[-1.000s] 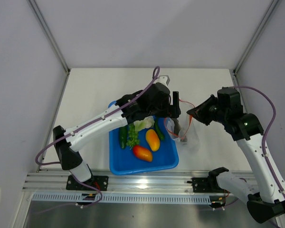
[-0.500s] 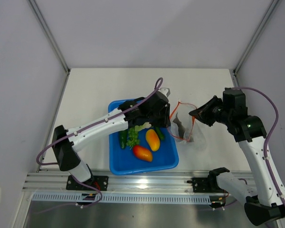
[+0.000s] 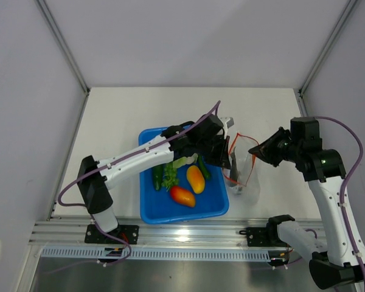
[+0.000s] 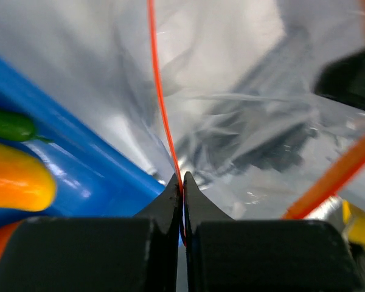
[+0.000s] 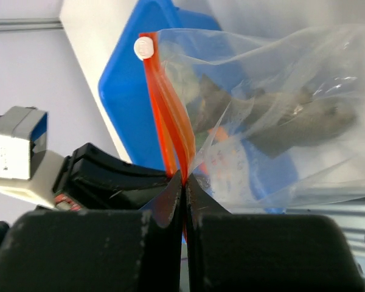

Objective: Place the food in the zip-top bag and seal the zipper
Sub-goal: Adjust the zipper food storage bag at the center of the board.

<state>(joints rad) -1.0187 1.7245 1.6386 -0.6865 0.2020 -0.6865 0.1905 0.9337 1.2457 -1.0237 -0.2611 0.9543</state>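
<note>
The zip-top bag point(image 3: 244, 180) hangs between both grippers just right of the blue tray, with the grey fish point(image 3: 235, 165) inside it. My left gripper point(image 3: 227, 156) is shut on the near side of the orange-red zipper point(image 4: 160, 103), pinching the strip between its fingertips point(image 4: 172, 193). My right gripper point(image 3: 259, 149) is shut on the zipper's point(image 5: 168, 125) other end, below a white slider point(image 5: 143, 47). The fish point(image 5: 280, 115) shows through the plastic. In the tray lie an orange-yellow fruit point(image 3: 195, 179), a red-orange fruit point(image 3: 182, 196), a cucumber point(image 3: 157, 177), leafy greens point(image 3: 169, 176) and a cauliflower point(image 3: 182, 161).
The blue tray point(image 3: 182, 212) sits at the table's near middle, its right wall against the bag. A dark green pepper point(image 3: 204, 170) lies beside the orange-yellow fruit. The left arm reaches across the tray's far side. White walls enclose the table on three sides.
My left gripper swung right from above the tray to the bag's mouth and closed on the zipper strip. The right gripper drew slightly right, with the bag hanging lower.
</note>
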